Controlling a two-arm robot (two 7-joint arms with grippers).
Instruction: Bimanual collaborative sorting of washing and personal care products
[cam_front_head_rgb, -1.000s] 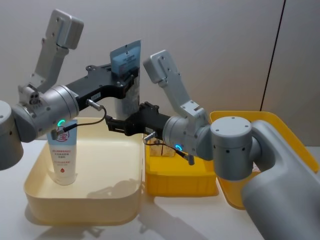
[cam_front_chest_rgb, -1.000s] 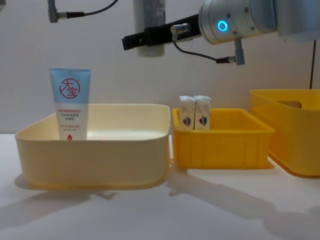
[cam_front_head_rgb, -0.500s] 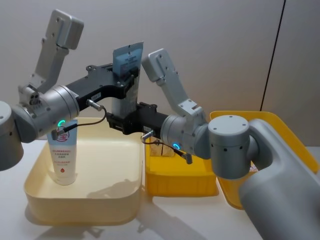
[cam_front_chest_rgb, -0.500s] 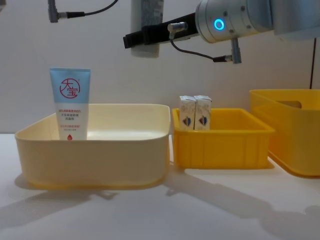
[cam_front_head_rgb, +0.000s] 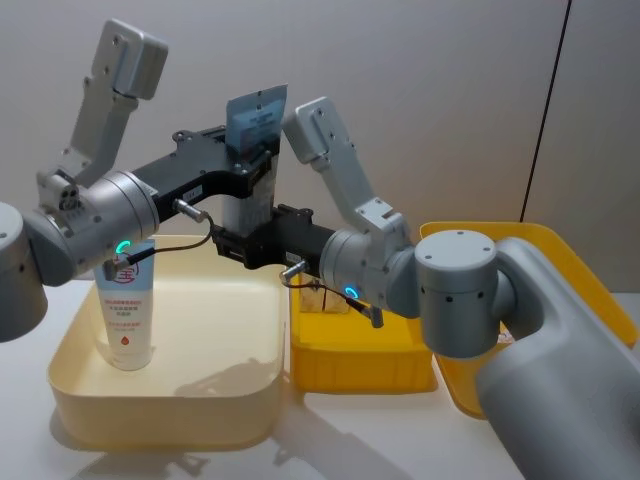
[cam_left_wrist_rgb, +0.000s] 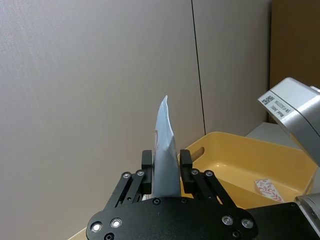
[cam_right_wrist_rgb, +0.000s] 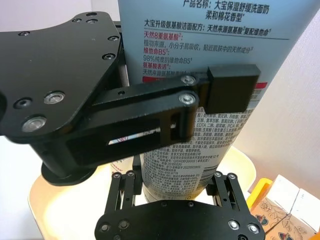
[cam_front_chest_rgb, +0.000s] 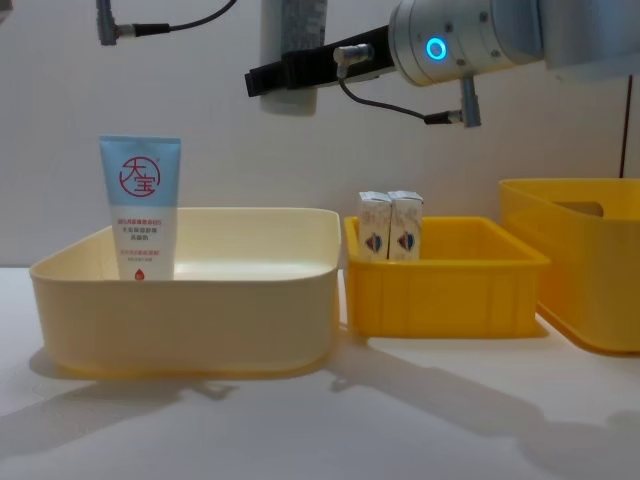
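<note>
A white squeeze tube with a red circular logo is being kept upright in the cream bin. A second tube, printed with Chinese text, is being clamped aloft by the left gripper and, lower down, by the right gripper. Two shield-marked cartons are being held in the small yellow bin.

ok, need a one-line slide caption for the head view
Handover above the cream bin: left gripper and right gripper both grip one tube; a second tube stands inside.
</note>
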